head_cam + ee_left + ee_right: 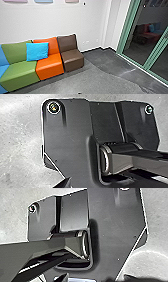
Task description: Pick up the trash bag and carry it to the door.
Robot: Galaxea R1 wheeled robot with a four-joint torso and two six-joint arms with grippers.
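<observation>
Head view: green-framed glass [140, 42] stands right of the sofa [21, 71].

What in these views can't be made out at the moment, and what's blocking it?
- Head view: far-left blue seat, cut off by the left edge.
- Head view: wall pictures, cut off by the top edge.
- Head view: part of the orange seat's backrest, hidden by the blue cushion.
- Head view: small dark thing, cut off by the bottom edge; can't say what it is.
- Left wrist view: some floor, hidden by the robot's own plate.
</observation>
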